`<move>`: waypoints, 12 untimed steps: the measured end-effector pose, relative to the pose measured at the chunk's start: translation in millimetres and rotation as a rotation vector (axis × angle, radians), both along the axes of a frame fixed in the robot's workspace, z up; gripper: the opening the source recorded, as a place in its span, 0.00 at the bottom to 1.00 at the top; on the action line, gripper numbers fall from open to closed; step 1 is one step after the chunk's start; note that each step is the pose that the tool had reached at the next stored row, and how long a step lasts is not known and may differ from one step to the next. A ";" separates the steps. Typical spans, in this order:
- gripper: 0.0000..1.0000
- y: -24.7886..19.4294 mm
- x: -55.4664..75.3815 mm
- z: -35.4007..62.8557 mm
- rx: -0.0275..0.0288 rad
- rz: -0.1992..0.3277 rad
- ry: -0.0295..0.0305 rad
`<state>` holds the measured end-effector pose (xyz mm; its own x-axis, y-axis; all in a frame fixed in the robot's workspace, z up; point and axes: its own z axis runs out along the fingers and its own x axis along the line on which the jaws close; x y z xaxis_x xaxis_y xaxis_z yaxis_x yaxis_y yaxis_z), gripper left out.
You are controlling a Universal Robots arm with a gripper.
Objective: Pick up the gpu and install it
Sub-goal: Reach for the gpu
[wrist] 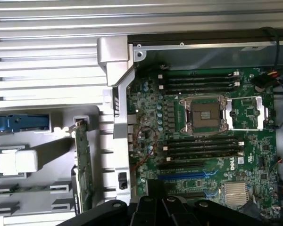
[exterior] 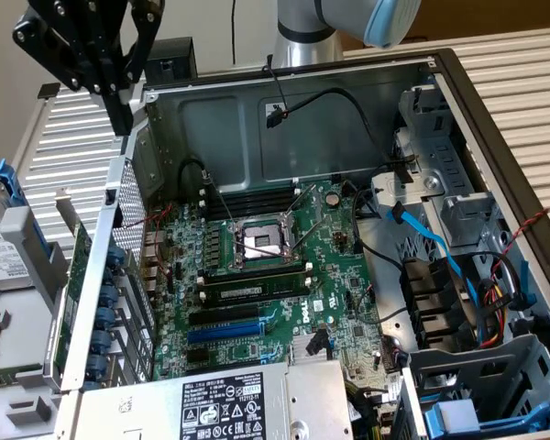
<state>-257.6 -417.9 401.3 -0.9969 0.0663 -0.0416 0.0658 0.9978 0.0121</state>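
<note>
Closed fingers [exterior: 119, 105] hang (high) near gpu [exterior: 71, 284]

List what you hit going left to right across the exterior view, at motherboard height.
gpu, on edge outside the case → blue slot latches on the case wall → CPU socket → blue cable

I am holding my gripper [exterior: 122, 117] high at the exterior view's upper left. It is pointing downward, tilting slightly, and its jaws are pressing shut against each other. The grey arm [exterior: 302, 32] is standing at the top middle of that view, with a light blue joint cap [exterior: 390, 23] beside it. In the wrist view the black fingers [wrist: 155, 188] are lying closed together.
</note>
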 end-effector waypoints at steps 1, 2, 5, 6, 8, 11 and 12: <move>0.11 -2.5 -1.8 0.2 0.0000 0.000 -0.0002; 0.11 -5.4 -3.7 0.4 0.0000 0.000 -0.0004; 0.11 -12.1 -9.8 1.2 0.0000 0.000 -0.0012; 0.11 -13.9 -12.4 1.5 -0.0001 0.000 -0.0015; 0.11 -17.0 -18.0 2.0 0.0000 0.000 -0.0024; 0.11 -20.9 -28.3 2.7 -0.0001 0.000 -0.0036; 0.11 -22.3 -31.7 2.9 0.0000 0.000 -0.0041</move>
<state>-289.3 -440.1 404.2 -0.9967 0.0664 -0.0457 0.0659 0.9977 0.0124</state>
